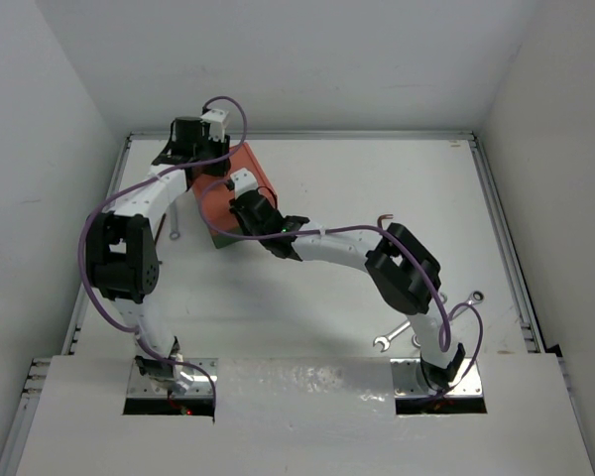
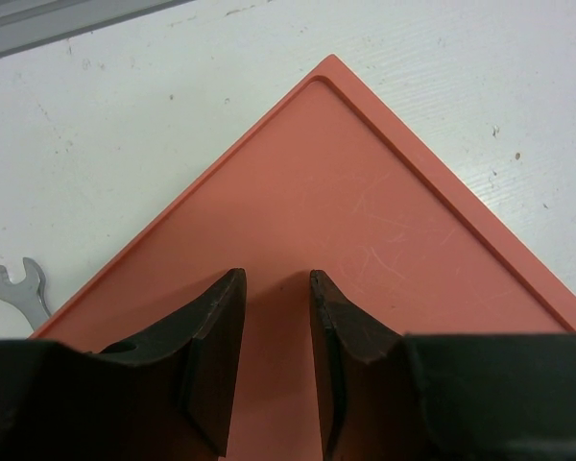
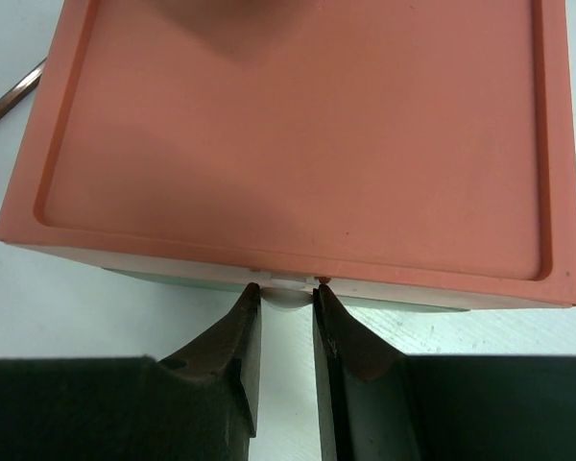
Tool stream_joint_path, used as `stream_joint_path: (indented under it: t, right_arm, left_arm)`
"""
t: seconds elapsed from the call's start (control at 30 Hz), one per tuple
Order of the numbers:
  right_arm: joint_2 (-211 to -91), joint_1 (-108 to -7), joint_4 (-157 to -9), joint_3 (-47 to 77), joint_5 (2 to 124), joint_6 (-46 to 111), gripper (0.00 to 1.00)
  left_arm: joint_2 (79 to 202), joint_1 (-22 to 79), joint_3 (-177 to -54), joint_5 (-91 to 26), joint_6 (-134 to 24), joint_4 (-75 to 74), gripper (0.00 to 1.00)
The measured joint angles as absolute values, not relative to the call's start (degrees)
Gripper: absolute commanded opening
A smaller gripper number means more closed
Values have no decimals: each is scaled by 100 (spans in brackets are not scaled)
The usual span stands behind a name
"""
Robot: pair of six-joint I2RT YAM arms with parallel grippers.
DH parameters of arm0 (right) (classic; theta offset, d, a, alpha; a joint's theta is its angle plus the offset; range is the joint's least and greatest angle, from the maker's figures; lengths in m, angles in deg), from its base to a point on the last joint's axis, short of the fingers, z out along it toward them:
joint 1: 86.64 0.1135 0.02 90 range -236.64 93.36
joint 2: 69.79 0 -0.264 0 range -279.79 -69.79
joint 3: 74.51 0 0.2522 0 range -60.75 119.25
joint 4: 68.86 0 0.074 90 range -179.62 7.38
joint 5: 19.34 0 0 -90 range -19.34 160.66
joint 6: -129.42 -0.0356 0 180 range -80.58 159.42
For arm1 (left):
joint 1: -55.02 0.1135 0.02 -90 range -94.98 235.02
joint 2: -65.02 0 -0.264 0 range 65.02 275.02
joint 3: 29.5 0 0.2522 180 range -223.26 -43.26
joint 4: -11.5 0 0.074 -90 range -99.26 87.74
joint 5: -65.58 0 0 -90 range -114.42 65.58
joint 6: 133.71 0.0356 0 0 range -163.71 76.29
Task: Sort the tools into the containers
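Nearest my right base: first wrench [image 1: 392,334], slim and silver, flat on the table [image 1: 357,169], long axis running near-left to far-right. Just beyond it, toward the right-hand rail [image 1: 503,233]: second wrench [image 1: 473,297], also lying on a slant. Farther in: hex key [image 1: 382,216], reddish-brown, only its bent end showing, the rest hidden under my right forearm, along which a purple cable [image 1: 349,230] runs. Left of centre: box [image 1: 214,206], orange-red top, set cornerwise to the table edges, its knob face turned toward my right arm; a strip of dark green shows beneath the top. My right gripper [image 3: 286,288]: fingers clenched on the white knob [image 3: 286,300], one pad on each side, just under the orange-red rim; which drawer the knob belongs to I cannot tell. Left of the box and apart from it: third wrench [image 1: 176,220], long axis near to far. My left gripper [image 2: 276,277]: over the far side of the box top, fingers released, a narrow gap with nothing in it; whether they touch the top I cannot tell. Surface: white, lightly speckled and scuffed. Surround: metal rails along the table edges, plain pale walls [image 1: 307,59] on three sides.
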State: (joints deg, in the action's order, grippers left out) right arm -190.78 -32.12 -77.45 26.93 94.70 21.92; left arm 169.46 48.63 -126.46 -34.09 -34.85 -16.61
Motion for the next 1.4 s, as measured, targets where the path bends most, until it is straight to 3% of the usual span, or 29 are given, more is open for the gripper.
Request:
stream_joint_path:
  t: [0.33,1.03,1.07,1.13,1.17,1.27,1.37,1.4]
  right_arm:
    - [-18333,-3190,-7076,1443,8949,2454,0]
    - [-16750,-2539,-7393,-391,8211,3338,1]
    - [-16722,-2543,-7417,-417,8197,3353,13]
    - [-16608,-2550,-7517,-461,8195,3388,21]
    - [-16519,-2547,-7596,-481,8197,3416,34]
    - [-16018,-2547,-7926,-494,8270,3473,60]
    - [-15328,-2547,-8221,-494,8449,3617,71]
    - [-15072,-2547,-8324,-494,8558,3657,80]
  left_arm:
    - [17044,4861,-12646,-3425,-3517,-1406,30]
    - [17204,4861,-12771,-3363,-3524,-1231,30]
    - [17206,4861,-12775,-3361,-3524,-1233,31]
    - [17213,4861,-12810,-3355,-3539,-1272,31]
    - [17217,4861,-12841,-3355,-3555,-1312,33]
    - [17221,4861,-13042,-3381,-3653,-1646,40]
    - [17228,4861,-13579,-3468,-3775,-2125,45]
    - [17228,4861,-13844,-3501,-3806,-2251,46]
